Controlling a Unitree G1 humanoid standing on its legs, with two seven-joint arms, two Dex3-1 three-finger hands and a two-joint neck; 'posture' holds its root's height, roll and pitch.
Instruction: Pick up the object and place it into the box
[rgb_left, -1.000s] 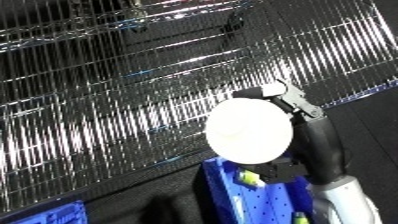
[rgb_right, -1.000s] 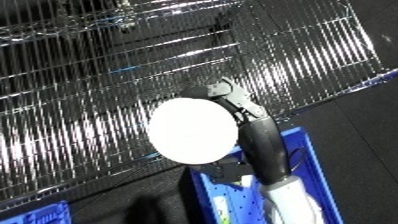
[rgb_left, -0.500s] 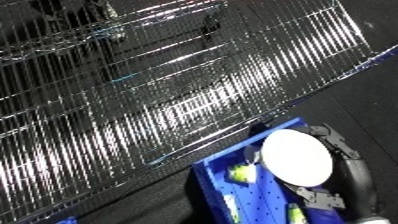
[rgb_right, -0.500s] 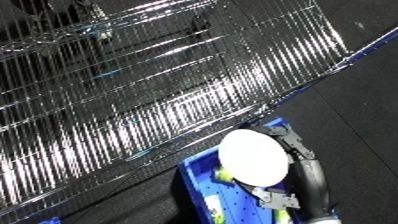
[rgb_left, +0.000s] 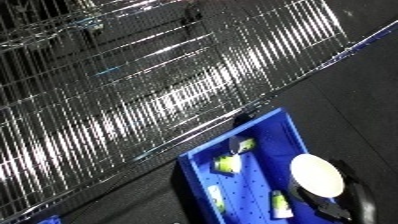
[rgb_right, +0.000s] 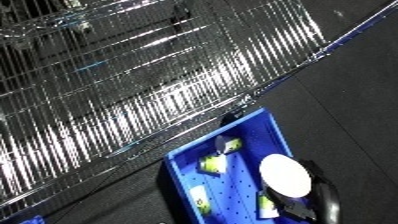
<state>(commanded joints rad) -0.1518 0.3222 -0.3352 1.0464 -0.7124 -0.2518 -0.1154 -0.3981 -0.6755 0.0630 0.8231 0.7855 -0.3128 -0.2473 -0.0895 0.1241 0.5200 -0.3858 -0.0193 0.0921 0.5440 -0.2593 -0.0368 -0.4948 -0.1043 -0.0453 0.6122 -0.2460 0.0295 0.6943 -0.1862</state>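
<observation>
On the left I saw the shiny wire-mesh shelving (rgb_left: 133, 100). The round white disc (rgb_right: 285, 176) hung above the right rim of the blue plastic bin (rgb_right: 182, 172), my right hand (rgb_right: 306, 205) curled round its lower edge; only letting go remained.

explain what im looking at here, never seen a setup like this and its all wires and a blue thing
Both pictures come from two side-by-side cameras on a humanoid robot's head, looking down, so they nearly match. The shiny grid is a wire rack. The blue thing is a plastic bin on a dark floor, with a few small yellow-green items inside. The black shape at the lower right is the robot's right hand, holding a round white disc over the bin. Its left hand is out of view.
</observation>
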